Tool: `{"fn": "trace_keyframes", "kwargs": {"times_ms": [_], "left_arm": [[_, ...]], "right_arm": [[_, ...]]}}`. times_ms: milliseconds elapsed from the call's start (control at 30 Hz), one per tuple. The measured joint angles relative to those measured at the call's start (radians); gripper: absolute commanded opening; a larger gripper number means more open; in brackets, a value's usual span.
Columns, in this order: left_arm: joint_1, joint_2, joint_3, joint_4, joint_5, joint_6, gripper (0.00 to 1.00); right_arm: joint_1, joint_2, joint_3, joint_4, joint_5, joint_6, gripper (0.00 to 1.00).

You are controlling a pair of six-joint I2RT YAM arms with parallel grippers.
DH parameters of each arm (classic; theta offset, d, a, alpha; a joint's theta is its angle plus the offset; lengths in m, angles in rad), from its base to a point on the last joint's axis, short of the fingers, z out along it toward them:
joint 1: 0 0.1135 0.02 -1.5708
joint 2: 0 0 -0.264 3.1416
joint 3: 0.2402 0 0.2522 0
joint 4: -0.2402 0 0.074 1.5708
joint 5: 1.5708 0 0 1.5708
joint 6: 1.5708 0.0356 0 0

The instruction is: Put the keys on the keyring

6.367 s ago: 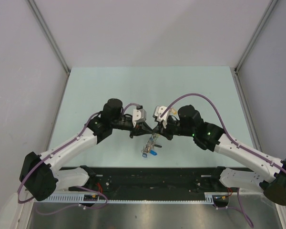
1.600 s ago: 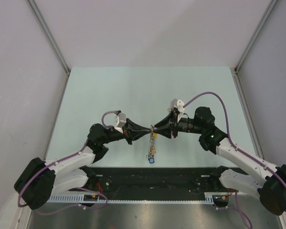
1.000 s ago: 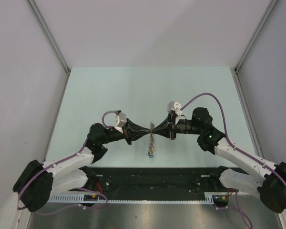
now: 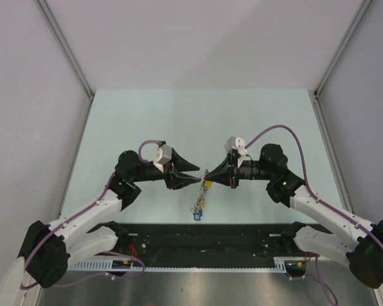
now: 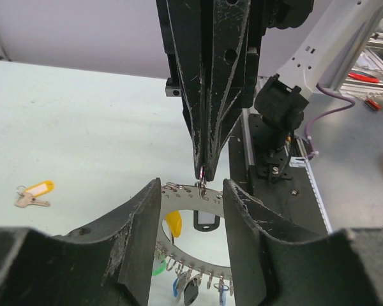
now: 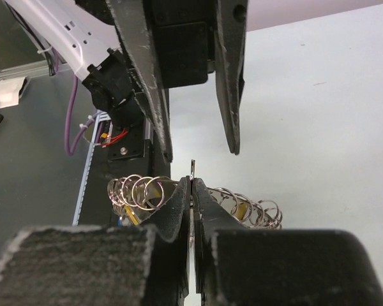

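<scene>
The keyring [image 4: 202, 191] is a flat grey ring fringed with small split rings and keys with yellow, black, blue and green heads [image 5: 173, 224]. It hangs above the table from my right gripper [image 4: 210, 173], which is shut on its top edge [image 6: 191, 167]. My left gripper [image 4: 197, 176] is open, just left of the ring and not touching it. In the left wrist view the ring [image 5: 179, 196] shows between my open fingers [image 5: 140, 223], with the right gripper's tip [image 5: 203, 171] pinching it. A loose key with a yellow tag [image 5: 33, 193] lies on the table.
The pale green table [image 4: 198, 121] is walled by grey panels at the back and sides. The black base rail [image 4: 204, 233] runs along the near edge under the hanging ring.
A second ago both grippers met at the ring's top. My left gripper has since opened. The ring now hangs from the right gripper alone.
</scene>
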Motion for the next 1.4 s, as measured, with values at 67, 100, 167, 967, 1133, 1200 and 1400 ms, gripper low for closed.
{"fn": "trace_keyframes", "kwargs": {"times_ms": [67, 100, 167, 967, 1133, 1200, 1400], "left_arm": [[0.000, 0.020, 0.013, -0.015, 0.017, 0.000, 0.44], [0.000, 0.029, 0.019, -0.025, 0.024, 0.000, 0.43], [0.000, 0.044, 0.030, -0.040, 0.035, 0.000, 0.39], [0.000, 0.102, 0.088, -0.127, 0.148, -0.002, 0.16], [0.001, 0.102, 0.088, -0.131, 0.149, -0.002, 0.13], [0.001, 0.102, 0.088, -0.132, 0.149, -0.002, 0.11], [0.002, 0.102, 0.088, -0.138, 0.148, -0.002, 0.00]], "right_arm": [[0.000, 0.003, 0.000, 0.000, -0.008, 0.000, 0.00], [0.000, 0.005, 0.000, 0.000, -0.013, 0.000, 0.00], [0.000, 0.007, 0.001, 0.000, -0.021, -0.001, 0.00], [0.002, 0.025, 0.020, -0.001, -0.045, -0.026, 0.00], [0.004, 0.030, 0.022, -0.001, -0.045, -0.026, 0.00], [0.006, 0.031, 0.026, -0.002, -0.045, -0.027, 0.00], [0.009, 0.038, 0.031, -0.004, -0.043, -0.030, 0.00]]}}
